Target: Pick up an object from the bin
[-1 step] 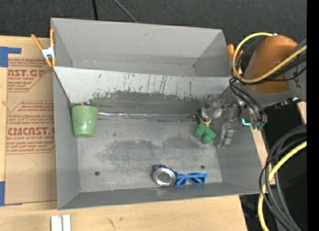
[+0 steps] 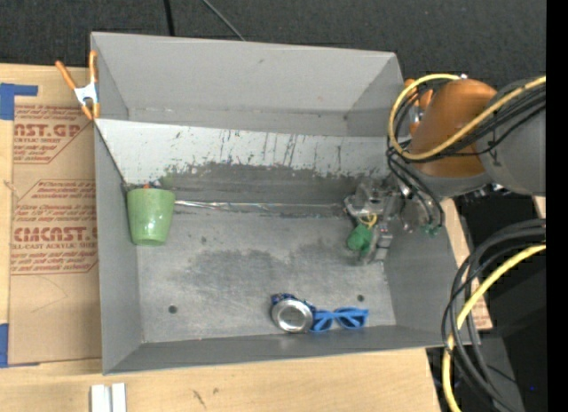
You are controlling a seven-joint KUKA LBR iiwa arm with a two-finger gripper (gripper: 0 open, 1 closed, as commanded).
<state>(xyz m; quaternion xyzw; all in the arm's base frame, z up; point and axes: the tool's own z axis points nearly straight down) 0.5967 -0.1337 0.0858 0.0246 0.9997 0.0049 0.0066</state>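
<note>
Small green object (image 2: 359, 240), right part of bin (image 2: 248, 82) floor, lies at tip of gripper (image 2: 373, 243); whether gripper is apart or clamped on it cannot be told. Judged light, compact, probably plastic, not fragile, possibly slippery; best taken across narrow middle. Green cup (image 2: 149, 215) by left wall. Can (image 2: 291, 313) and blue sunglasses (image 2: 342, 319) touch at near wall, well apart from gripper.
</note>
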